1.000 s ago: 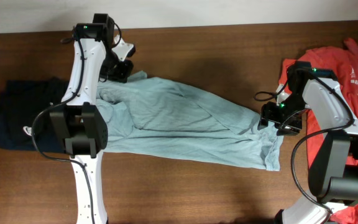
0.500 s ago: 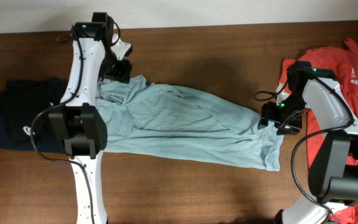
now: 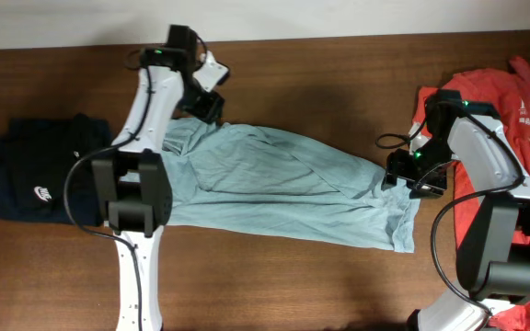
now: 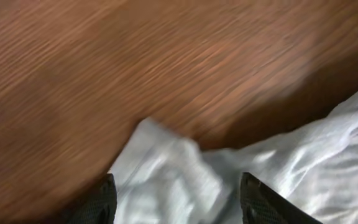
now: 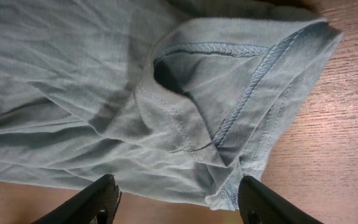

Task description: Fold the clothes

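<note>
**Overhead view.** Even, diffuse light from above; sharp except for the motion-blurred left arm. Dark brown wooden table: faint sheen, no hard glare. White robot arms: soft, short shadows beside them. Pale grey-blue cotton T-shirt: well exposed, creases legible. Navy T-shirt with white logo, left of frame: near black, folds mostly lost. Orange-red printed T-shirt, right edge: strongly saturated.

**Left wrist view.** Heavy motion blur. Wood grain smeared into diagonal streaks, cloth edges soft. Deep shadow at right centre. Black fingers of the left gripper, lower edge: indistinct.

**Right wrist view.** Crisp; hem stitching resolved. Dark shadow inside the sleeve opening. Black fingers of the right gripper, lower edge: slightly soft.
</note>
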Tool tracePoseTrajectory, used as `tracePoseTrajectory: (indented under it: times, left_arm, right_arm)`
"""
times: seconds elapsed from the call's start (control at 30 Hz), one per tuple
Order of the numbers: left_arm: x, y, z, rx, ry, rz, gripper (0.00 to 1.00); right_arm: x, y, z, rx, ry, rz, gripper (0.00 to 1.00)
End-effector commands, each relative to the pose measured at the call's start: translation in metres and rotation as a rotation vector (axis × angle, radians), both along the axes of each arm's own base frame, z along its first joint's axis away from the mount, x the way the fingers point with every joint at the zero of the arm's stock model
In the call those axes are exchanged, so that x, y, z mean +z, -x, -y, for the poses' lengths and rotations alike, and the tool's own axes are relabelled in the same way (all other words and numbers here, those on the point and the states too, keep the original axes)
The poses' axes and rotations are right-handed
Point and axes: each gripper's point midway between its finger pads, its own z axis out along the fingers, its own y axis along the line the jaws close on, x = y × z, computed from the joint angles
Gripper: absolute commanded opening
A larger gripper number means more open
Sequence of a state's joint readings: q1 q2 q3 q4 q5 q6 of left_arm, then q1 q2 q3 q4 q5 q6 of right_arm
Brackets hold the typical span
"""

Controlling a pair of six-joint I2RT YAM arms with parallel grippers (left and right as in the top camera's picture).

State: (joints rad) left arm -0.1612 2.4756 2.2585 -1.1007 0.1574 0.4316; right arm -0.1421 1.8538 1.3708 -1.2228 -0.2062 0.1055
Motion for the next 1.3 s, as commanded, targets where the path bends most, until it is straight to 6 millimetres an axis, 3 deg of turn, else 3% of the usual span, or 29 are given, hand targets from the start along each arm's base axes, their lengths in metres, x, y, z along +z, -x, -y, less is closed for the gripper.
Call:
tracePoseTrajectory:
  times: [0.0, 0.27, 0.37, 0.4, 0.53, 0.67, 0.8, 0.9, 0.97, 1.07, 1.27]
  left_arm:
    - [0.004, 0.000, -0.004, -0.029, -0.007, 0.026, 0.63]
    - [-0.015, -0.003, -0.008, -0.022, -0.026, 0.038, 0.63]
    - [-0.019, -0.005, -0.007, -0.022, -0.025, 0.049, 0.54]
    - [-0.019, -0.007, -0.007, -0.022, -0.024, 0.060, 0.50]
    - [-0.015, -0.015, -0.005, -0.022, -0.019, 0.094, 0.00]
    - [0.004, -0.021, -0.009, -0.003, -0.033, 0.130, 0.00]
    - [0.068, -0.031, -0.014, 0.061, -0.039, 0.227, 0.00]
    - [0.108, -0.023, -0.015, 0.061, -0.033, 0.257, 0.00]
    - [0.124, -0.014, -0.017, 0.061, -0.033, 0.254, 0.00]
    - [0.135, 0.010, -0.020, 0.062, -0.042, 0.195, 0.00]
    - [0.124, 0.055, -0.027, 0.077, -0.070, 0.010, 0.00]
  right_arm:
    - [0.002, 0.000, 0.000, 0.000, 0.010, 0.002, 0.67]
    - [0.002, 0.000, 0.000, 0.000, 0.010, 0.003, 0.67]
    - [0.002, 0.000, 0.000, -0.001, 0.010, 0.003, 0.67]
    - [0.002, 0.000, 0.000, -0.001, 0.010, 0.003, 0.67]
    - [0.002, 0.000, 0.000, -0.001, 0.010, 0.003, 0.67]
    - [0.002, 0.000, 0.000, 0.000, 0.010, 0.003, 0.67]
    - [0.002, 0.000, 0.000, -0.001, 0.010, 0.003, 0.67]
    - [0.002, 0.000, 0.000, -0.001, 0.010, 0.003, 0.67]
    - [0.002, 0.000, 0.000, 0.000, 0.010, 0.003, 0.67]
    - [0.002, 0.000, 0.000, -0.001, 0.010, 0.003, 0.67]
    - [0.002, 0.000, 0.000, 0.000, 0.010, 0.003, 0.67]
